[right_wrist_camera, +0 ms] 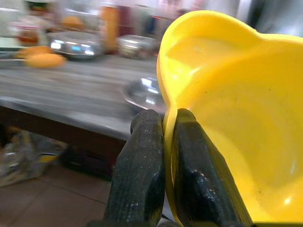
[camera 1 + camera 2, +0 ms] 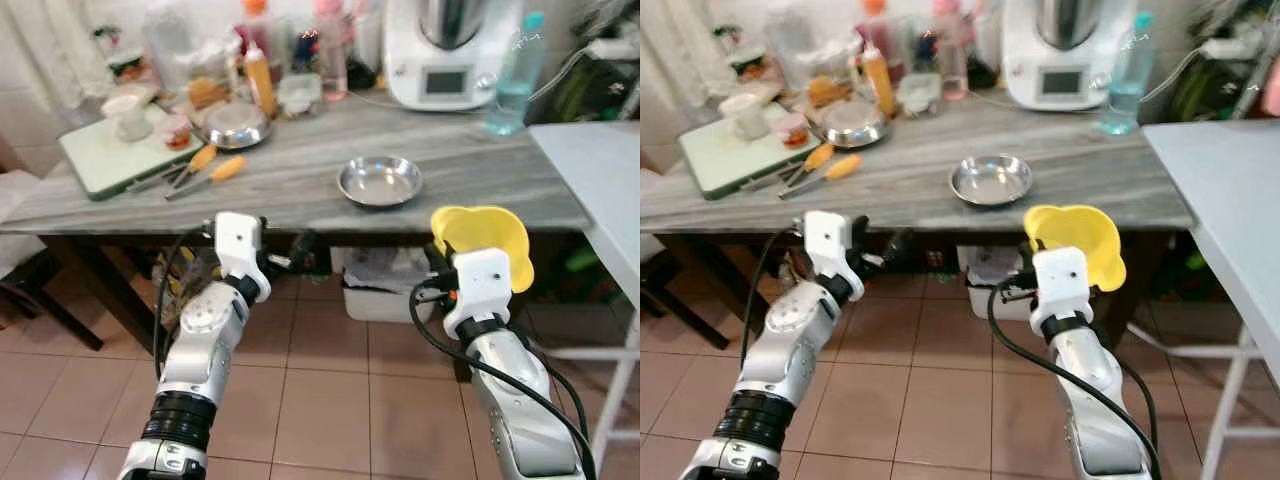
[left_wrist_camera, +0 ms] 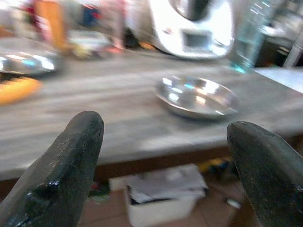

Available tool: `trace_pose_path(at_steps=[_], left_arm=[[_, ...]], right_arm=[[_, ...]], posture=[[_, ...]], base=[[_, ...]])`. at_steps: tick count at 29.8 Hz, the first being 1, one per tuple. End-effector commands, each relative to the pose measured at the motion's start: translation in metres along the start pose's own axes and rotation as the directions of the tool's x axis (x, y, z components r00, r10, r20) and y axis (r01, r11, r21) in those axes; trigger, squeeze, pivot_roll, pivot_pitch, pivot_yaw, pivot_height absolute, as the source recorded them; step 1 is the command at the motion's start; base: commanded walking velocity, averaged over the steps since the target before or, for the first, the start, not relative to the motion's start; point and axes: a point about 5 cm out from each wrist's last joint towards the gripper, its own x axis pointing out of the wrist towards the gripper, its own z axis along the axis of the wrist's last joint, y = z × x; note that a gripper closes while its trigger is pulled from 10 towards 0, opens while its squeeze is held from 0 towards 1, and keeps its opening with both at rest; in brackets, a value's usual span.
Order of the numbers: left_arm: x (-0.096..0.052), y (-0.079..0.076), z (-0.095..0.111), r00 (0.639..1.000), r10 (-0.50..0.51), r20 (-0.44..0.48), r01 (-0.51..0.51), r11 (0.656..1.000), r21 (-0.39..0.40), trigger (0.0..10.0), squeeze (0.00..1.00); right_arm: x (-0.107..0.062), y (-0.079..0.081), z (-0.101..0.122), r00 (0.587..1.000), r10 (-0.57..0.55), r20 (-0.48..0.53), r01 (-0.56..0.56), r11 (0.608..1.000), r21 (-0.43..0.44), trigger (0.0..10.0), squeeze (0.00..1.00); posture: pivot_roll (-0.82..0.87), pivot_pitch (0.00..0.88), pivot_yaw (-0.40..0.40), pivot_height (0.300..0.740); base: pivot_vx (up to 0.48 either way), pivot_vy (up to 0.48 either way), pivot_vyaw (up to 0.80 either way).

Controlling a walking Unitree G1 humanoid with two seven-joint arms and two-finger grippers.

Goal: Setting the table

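Holding the yellow bowl [image 2: 483,243] by its rim only, right hand [image 1: 163,142] pinched tight just short of the worktop [image 2: 300,170] edge — thin grip, could tip or slip on approach — left hand [image 3: 165,156] wide open, empty, facing the steel dish [image 2: 380,181].

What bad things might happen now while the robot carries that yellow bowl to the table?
The right end effector pinches only the rim of the yellow bowl, so it might slip and drop onto the tile floor. The bowl is just short of the table edge and may bump it if lowered too soon. Setting it down could knock the steel dish.
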Motion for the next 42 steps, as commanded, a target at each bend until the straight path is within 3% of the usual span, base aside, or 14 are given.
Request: trace_pose_path(at_steps=[1,12,20,42], left_arm=[[-0.0068,0.0148,0.0011,0.999,0.046,-0.009,-0.046,0.999,0.016,10.0,0.00],[-0.0065,0.0123,0.0012,0.999,0.039,-0.009,-0.039,0.999,0.011,10.0,0.00],[-0.0064,0.0115,0.0002,0.999,0.040,-0.013,-0.040,0.999,0.009,10.0,0.00],[-0.0094,0.0124,0.0006,0.999,0.042,-0.014,-0.042,0.999,0.011,10.0,0.00]], right_arm=[[0.0028,0.0094,0.0067,0.999,0.031,0.031,-0.031,0.999,0.016,10.0,0.00],[0.0033,0.0079,0.0064,1.000,0.019,0.024,-0.020,0.999,0.033,10.0,0.00],[0.0039,0.0076,0.0064,1.000,0.017,0.023,-0.018,0.999,0.038,10.0,0.00],[0.0048,0.0093,0.0096,0.999,0.030,0.041,-0.031,0.999,0.017,10.0,0.00]], posture=[[-0.13,0.008,0.078,0.740],[-0.13,0.013,0.076,0.740],[-0.13,0.014,0.077,0.740],[-0.12,0.012,0.073,0.740]], base=[[0.307,0.000,0.00],[0.298,0.000,0.00],[0.282,0.000,-0.72],[0.267,0.000,0.00]])
